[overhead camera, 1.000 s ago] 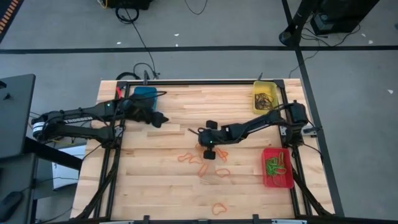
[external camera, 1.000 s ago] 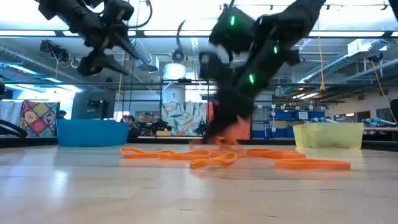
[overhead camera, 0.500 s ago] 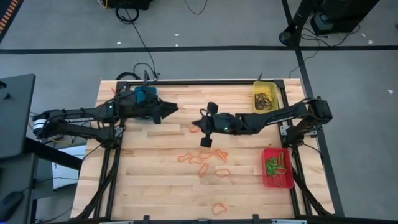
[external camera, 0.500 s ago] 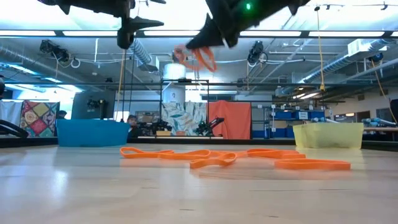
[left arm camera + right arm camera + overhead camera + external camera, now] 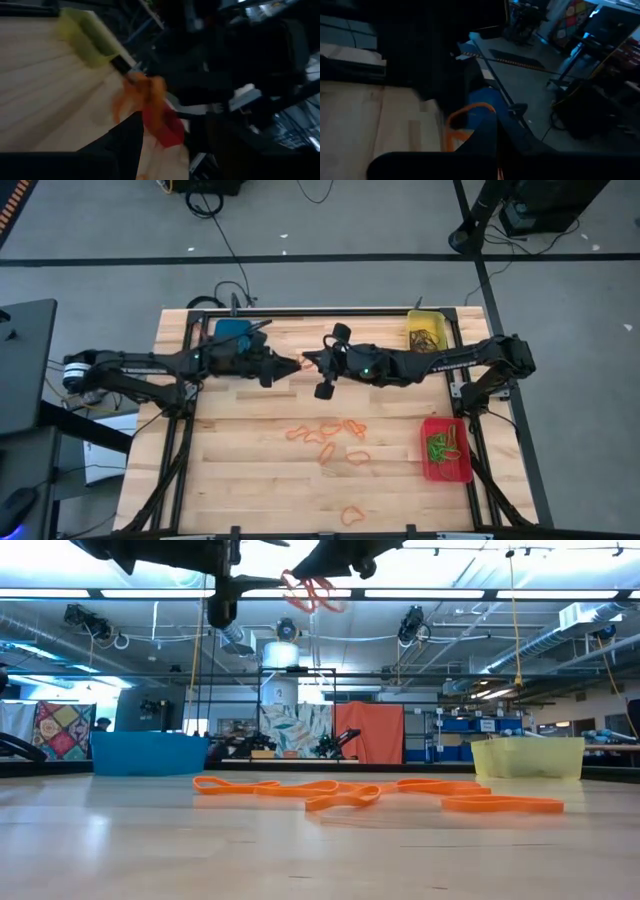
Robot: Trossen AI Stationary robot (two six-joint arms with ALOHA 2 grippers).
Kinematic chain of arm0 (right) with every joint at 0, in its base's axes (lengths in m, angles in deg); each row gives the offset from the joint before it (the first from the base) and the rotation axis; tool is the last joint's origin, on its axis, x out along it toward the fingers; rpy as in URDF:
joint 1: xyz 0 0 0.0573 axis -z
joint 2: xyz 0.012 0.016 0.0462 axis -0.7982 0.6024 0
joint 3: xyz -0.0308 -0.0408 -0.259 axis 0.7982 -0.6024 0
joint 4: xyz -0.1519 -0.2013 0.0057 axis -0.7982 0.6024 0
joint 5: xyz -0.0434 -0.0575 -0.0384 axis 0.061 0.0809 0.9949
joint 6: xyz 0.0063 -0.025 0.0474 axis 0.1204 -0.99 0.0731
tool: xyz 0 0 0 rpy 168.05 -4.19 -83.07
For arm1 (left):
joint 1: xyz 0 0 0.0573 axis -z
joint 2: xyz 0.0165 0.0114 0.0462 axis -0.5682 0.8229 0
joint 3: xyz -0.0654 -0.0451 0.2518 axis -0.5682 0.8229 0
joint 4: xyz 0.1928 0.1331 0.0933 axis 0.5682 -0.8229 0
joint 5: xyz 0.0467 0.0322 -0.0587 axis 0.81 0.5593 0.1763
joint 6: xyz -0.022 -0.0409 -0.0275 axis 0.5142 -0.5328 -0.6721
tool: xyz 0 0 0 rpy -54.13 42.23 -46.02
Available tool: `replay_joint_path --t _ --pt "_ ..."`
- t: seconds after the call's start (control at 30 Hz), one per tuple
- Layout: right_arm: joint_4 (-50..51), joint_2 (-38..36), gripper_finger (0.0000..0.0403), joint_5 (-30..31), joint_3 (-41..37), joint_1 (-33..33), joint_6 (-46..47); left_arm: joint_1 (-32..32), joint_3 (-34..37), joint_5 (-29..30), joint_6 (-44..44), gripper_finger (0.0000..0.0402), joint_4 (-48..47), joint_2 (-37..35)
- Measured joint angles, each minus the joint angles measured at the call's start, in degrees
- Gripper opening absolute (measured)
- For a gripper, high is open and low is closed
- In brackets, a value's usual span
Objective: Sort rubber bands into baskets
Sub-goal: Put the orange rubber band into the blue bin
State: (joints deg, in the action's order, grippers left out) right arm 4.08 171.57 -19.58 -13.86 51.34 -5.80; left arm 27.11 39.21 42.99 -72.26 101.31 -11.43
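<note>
Wooden slat table (image 5: 250, 460) on grey floor, black frame round it; both arms meet above the table's far middle; right gripper (image 5: 308, 361) pinched closed on an orange rubber band (image 5: 312, 590), held high off the table, loop hanging between the two gripper tips; left gripper (image 5: 293, 365) with fingers part open, tips just beside the held band, nothing in it; left wrist view shows the same orange band (image 5: 142, 97) just past its own dark fingers; loose orange rubber bands (image 5: 330, 438) lie scattered mid-table, one more (image 5: 351, 515) alone near the front edge; blue basket (image 5: 233, 333) at far left under the left arm; yellow basket (image 5: 426, 330) at far right, dark bands inside; red basket (image 5: 446, 450) at right edge, green bands inside.
</note>
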Motion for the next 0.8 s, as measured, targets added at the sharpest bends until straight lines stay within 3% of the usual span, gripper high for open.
replay_joint_path --t 0.37,0.5,0.7,0.8 --pt "0.3 0.0 0.0008 -0.3 0.0 0.0 0.0 3.5 0.0 1.6 0.5 0.0192 1.8 5.4" --pt "0.8 0.0 0.0008 -0.4 0.0 -0.2 0.0 3.7 0.0 2.5 0.4 0.0138 2.0 5.9" --pt "1.7 0.0 0.0008 -1.1 0.0 -0.1 0.0 3.6 0.0 1.4 0.7 0.0019 4.4 5.9" --pt "2.1 0.0 0.0009 -1.5 0.0 -0.1 0.0 3.6 0.0 1.2 1.0 0.0008 5.0 5.9"
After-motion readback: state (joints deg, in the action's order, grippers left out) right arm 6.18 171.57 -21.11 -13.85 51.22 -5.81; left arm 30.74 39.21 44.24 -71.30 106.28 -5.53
